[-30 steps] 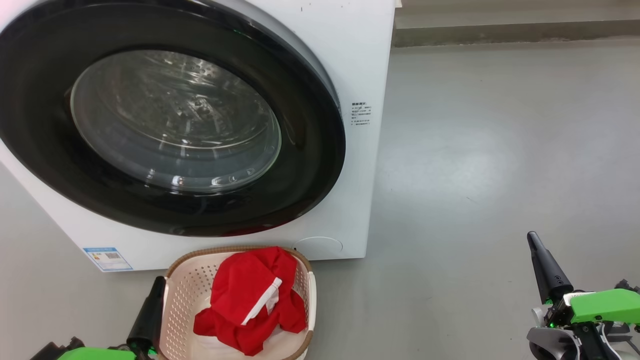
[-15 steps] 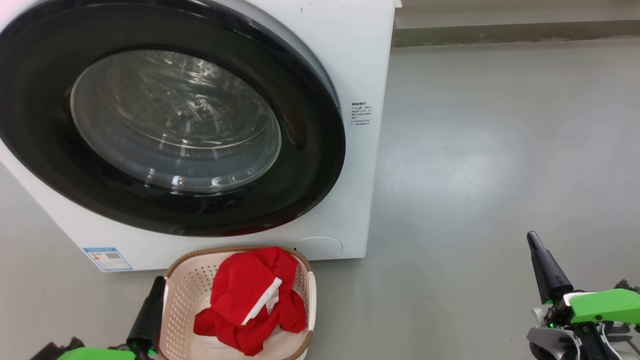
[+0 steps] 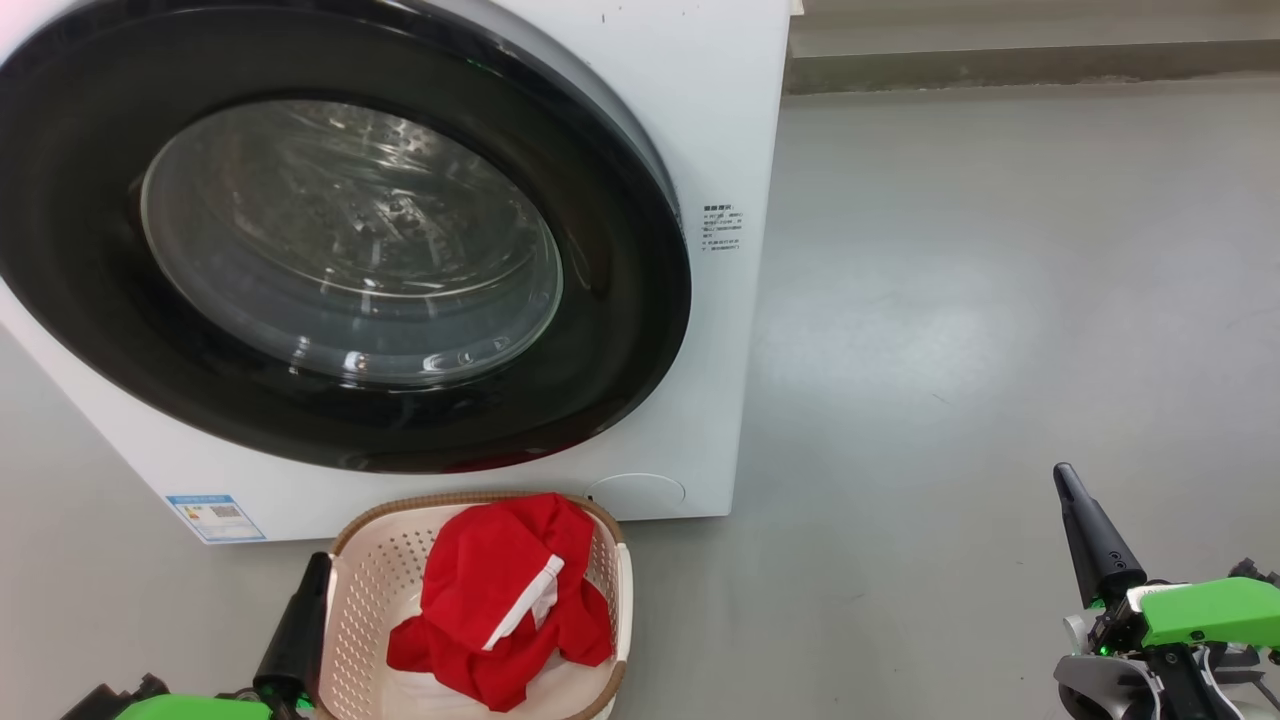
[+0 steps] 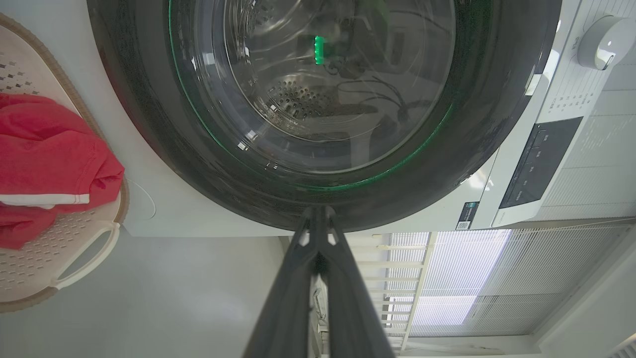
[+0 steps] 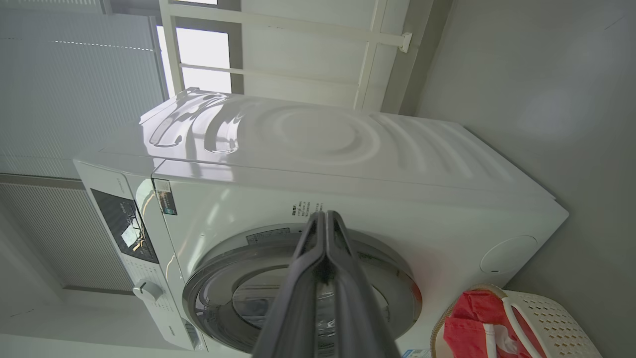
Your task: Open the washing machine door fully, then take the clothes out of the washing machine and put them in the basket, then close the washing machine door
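Bright daylight from the window (image 5: 203, 49) glares on the washing machine door (image 3: 345, 245); wrist views warp at edges.

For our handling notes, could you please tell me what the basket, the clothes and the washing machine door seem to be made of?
The basket looks like moulded cream plastic, matte, with punched holes; its brown rim seems a woven-look trim. The clothes are soft red fabric, folding loosely. The washing machine door has a glossy black rim, probably plastic, around clear reflective glass.

Door (image 3: 620, 300): its top and left side are cut off by the picture's edge.
Basket (image 3: 365, 600): its near end is cut off too — the clothes (image 3: 480, 590) hide its floor.
Small print (image 3: 722, 228): too tiny to read.
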You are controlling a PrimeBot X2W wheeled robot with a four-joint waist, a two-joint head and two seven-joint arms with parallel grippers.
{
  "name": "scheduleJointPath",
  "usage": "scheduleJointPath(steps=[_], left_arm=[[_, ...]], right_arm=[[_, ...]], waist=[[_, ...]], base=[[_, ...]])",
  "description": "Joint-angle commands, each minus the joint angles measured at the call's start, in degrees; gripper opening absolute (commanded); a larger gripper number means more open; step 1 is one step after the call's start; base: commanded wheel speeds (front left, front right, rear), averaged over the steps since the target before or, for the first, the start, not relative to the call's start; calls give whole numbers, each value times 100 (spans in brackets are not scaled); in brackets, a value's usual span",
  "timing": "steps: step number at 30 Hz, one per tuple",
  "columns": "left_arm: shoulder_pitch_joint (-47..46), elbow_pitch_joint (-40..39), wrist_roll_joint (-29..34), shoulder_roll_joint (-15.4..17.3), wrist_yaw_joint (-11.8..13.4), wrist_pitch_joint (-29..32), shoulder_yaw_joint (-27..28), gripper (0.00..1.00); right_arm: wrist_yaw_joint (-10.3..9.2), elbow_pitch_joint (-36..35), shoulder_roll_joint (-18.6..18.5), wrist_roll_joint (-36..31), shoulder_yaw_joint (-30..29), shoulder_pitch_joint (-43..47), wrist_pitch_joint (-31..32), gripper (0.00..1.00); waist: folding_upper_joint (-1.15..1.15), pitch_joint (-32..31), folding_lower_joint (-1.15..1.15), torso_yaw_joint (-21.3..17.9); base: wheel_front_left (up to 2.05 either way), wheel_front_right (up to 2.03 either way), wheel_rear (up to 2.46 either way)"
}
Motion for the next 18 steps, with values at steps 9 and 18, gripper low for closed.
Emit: scheduleJointPath(steps=[9, 18], left_arm=[[-252, -153, -34, 45, -40, 37, 219, 0], [-253, -153, -32, 43, -40, 39, 221, 0]], right_arm=[[-3, -156, -35, -35, 97, -245, 21, 0], [-3, -156, -30, -41, 90, -246, 27, 0]], waist=[[0, 0, 0, 0], [0, 0, 0, 0]], base=[[0, 0, 0], [0, 0, 0]])
